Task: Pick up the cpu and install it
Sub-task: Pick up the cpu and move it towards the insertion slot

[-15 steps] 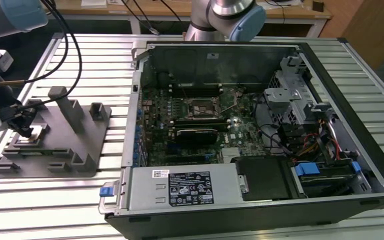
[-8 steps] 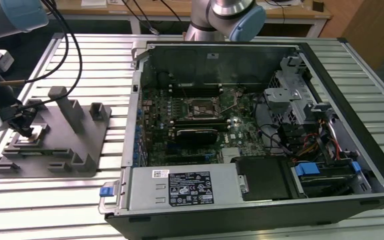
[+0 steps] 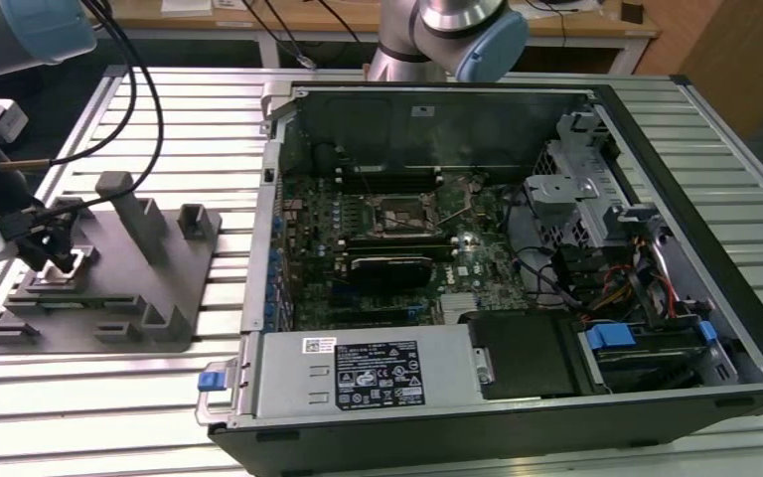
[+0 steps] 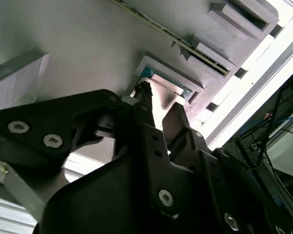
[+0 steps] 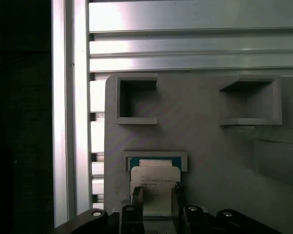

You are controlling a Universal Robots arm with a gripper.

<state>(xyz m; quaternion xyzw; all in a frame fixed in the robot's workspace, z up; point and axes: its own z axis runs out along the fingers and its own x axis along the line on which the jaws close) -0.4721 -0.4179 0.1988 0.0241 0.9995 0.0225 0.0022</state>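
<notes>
The cpu [image 5: 155,181], a small square chip with a pale silver top, lies flat in a shallow pocket of the grey fixture [image 5: 205,146]. In the exterior view the cpu [image 3: 75,261] sits at the fixture's left end, and my gripper [image 3: 53,256] hangs right over it. My gripper [image 5: 156,194] is open in the first wrist view, and its two dark fingers [image 5: 136,196] stand apart over the chip's opposite sides. The second wrist view shows the gripper [image 4: 158,105] the same way, with the bright chip [image 4: 158,97] between the fingers. The chip still rests in its pocket.
The grey fixture [image 3: 156,288] carries upright posts [image 3: 127,209] close to my gripper. On the exterior view's right an open computer case [image 3: 699,328] shows a motherboard with a square socket [image 3: 401,214]. Everything stands on a slatted metal table [image 3: 90,397]. Cables [image 3: 143,89] hang above the fixture.
</notes>
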